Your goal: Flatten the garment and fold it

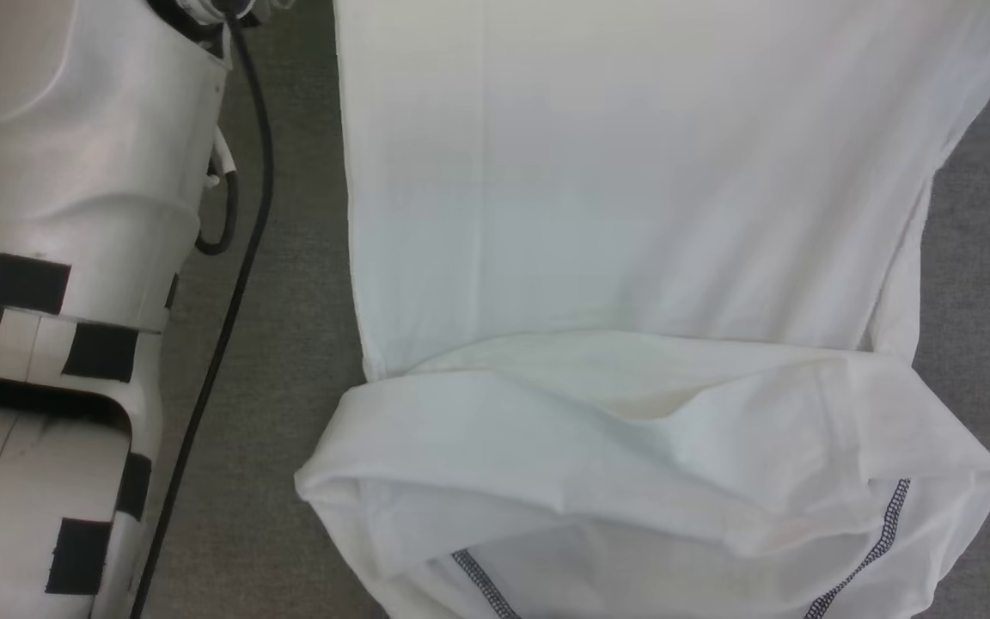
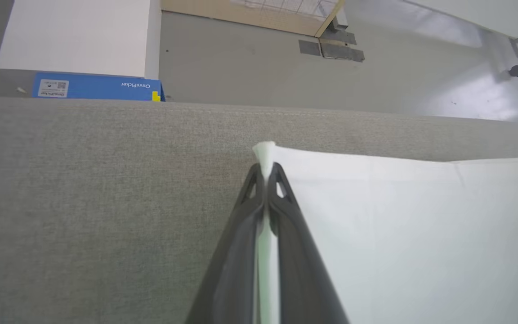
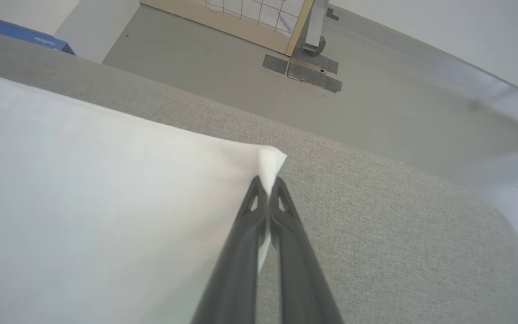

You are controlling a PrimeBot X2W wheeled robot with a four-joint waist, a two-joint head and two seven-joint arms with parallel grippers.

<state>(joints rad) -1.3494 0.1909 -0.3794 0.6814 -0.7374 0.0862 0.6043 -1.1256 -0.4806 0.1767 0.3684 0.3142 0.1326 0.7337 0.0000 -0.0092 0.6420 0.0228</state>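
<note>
Left tool (image 2: 266, 173) and right tool (image 3: 268, 184) each pinch a corner of the garment (image 1: 632, 215), spread on the grey surface (image 1: 289, 344) but bunched at 6 o'clock; probably flattening, next needing an even, taut pull.

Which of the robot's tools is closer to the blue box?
Left. The left tool pinches the garment corner nearest the blue box; the right tool pinches the other corner, with the garment between it and the box.
</note>
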